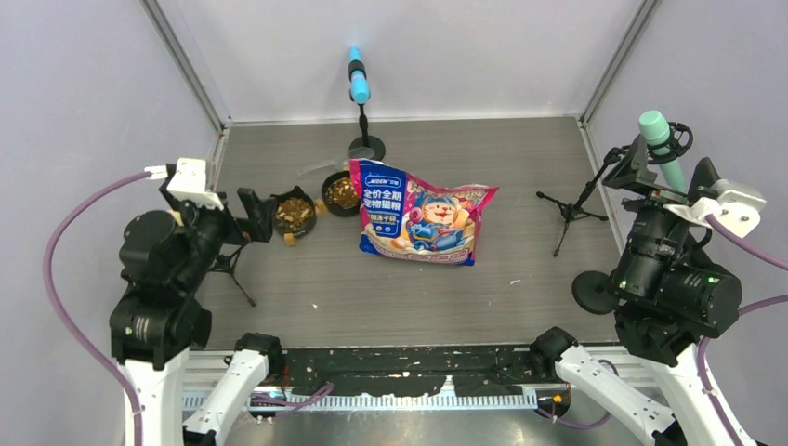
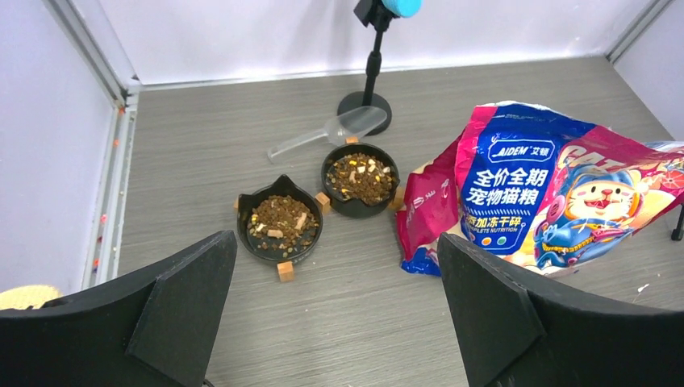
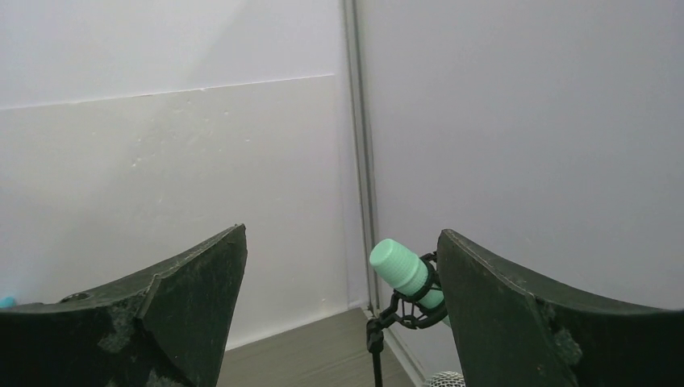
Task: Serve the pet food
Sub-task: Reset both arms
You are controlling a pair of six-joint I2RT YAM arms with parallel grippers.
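Note:
The pet food, brown and tan kibble, fills two small black bowls with wooden feet: the left bowl's kibble [image 1: 294, 214] [image 2: 281, 222] and the right bowl's kibble [image 1: 342, 193] [image 2: 360, 177]. The pink, white and blue bag [image 1: 423, 214] [image 2: 548, 193] lies flat just right of the bowls. A clear plastic scoop [image 1: 321, 165] [image 2: 331, 133] rests on the table behind them. My left gripper [image 1: 253, 216] [image 2: 337, 240] hangs open and empty, left of and nearer than the bowls. My right gripper [image 1: 636, 172] [image 3: 341, 231] is raised at the far right, open and empty, facing the corner walls.
A blue microphone [image 1: 358, 79] [image 2: 401, 6] on a round-based stand rises behind the bowls. A green microphone [image 1: 662, 139] [image 3: 399, 270] sits in a shock mount beside my right gripper. A tripod stand [image 1: 569, 209] and a round black base [image 1: 595, 291] are on the right. Walls enclose three sides.

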